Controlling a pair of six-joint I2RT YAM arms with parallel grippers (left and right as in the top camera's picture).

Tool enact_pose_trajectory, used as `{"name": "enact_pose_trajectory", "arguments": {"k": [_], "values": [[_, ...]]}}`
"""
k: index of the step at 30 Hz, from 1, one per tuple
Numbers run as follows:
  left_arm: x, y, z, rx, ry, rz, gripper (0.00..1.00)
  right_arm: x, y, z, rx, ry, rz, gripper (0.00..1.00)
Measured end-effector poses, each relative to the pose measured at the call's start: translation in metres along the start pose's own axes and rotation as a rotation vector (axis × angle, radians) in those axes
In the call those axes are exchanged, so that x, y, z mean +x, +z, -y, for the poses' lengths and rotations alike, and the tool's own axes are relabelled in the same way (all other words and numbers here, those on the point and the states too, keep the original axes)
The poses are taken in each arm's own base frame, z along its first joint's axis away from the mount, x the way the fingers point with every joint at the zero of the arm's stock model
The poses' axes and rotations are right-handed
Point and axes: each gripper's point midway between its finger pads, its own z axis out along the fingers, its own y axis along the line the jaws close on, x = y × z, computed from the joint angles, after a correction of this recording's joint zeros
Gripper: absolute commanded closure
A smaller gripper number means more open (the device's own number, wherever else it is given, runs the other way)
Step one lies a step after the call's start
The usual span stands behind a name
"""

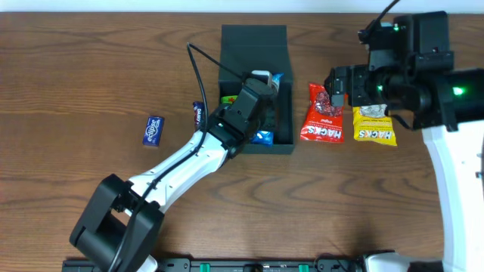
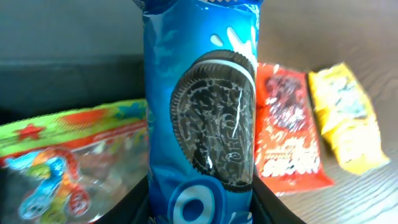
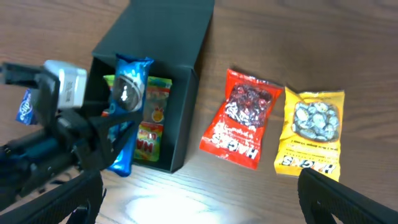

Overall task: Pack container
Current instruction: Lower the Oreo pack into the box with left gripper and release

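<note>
**A:** What's overhead giving you?

**B:** Container (image 1: 255, 45) sits mid-table, lid flipped back on the far side, box open. My left gripper (image 1: 265, 106) is over the open box, clamped on an Oreo packet (image 1: 264, 137). R of the box are a red Hacks packet (image 1: 323, 113) and a yellow Hacks packet (image 1: 374, 125), side by side on the table (image 1: 76, 60). My right gripper (image 1: 336, 81) hangs over the red one's top end. A small blue packet (image 1: 154, 130) lies well off to the L.

**A:** Left wrist cam?

**B:** Oreo packet fills the frame, upright between my fingers. A colourful candy packet (image 2: 68, 149) lies in the box behind it.

**A:** Right wrist?

**B:** Jaws spread wide, nothing in them, both Hacks packets below. Oreo packet is tilted above the box, lower end nr the front wall.
</note>
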Motion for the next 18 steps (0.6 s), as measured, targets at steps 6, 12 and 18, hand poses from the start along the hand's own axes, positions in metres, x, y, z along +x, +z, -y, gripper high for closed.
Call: {"name": "enact_pose_trajectory", "arguments": {"k": [6,12,18], "values": [[0.009,0.012,0.006,0.015,-0.067,-0.013,0.73,0.001,-0.008,-0.001,-0.001,-0.016,0.014,0.01],[0.021,0.022,0.013,0.029,-0.107,-0.033,0.73,0.002,-0.008,-0.001,-0.001,-0.021,0.010,0.01],[0.011,0.023,0.020,0.058,-0.125,0.005,0.72,0.002,-0.008,-0.001,-0.001,-0.024,0.008,0.01]]}}
